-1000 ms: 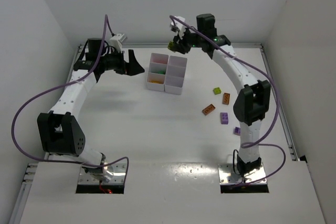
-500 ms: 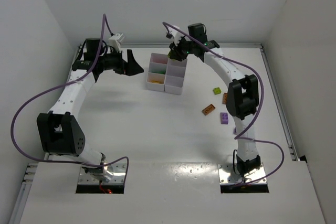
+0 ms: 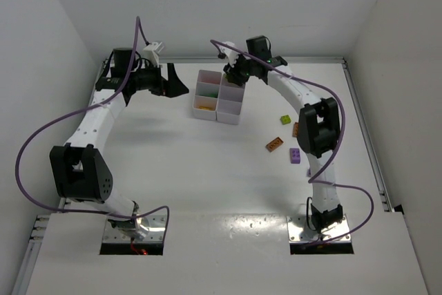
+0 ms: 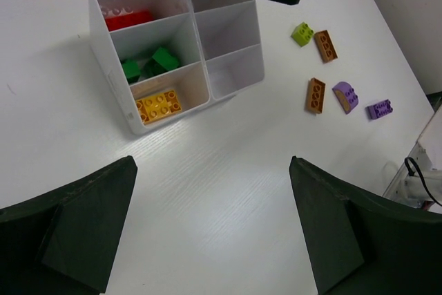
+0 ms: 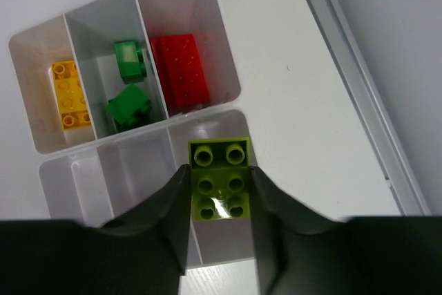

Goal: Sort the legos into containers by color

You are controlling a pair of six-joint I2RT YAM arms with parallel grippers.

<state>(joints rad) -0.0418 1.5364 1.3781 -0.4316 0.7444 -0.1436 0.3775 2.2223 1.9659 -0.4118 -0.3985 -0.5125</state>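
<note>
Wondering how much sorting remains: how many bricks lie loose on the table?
5, right of the white plastic tray: one lime plastic brick, two orange bricks, two purple bricks. More may be hidden.

I'm in a robot lab test cell here: a white table boxed in by bare white walls. My left arm and right arm are bolted to metal plates at the near edge, purple cables looping free, an aluminium rail down the side.
</note>
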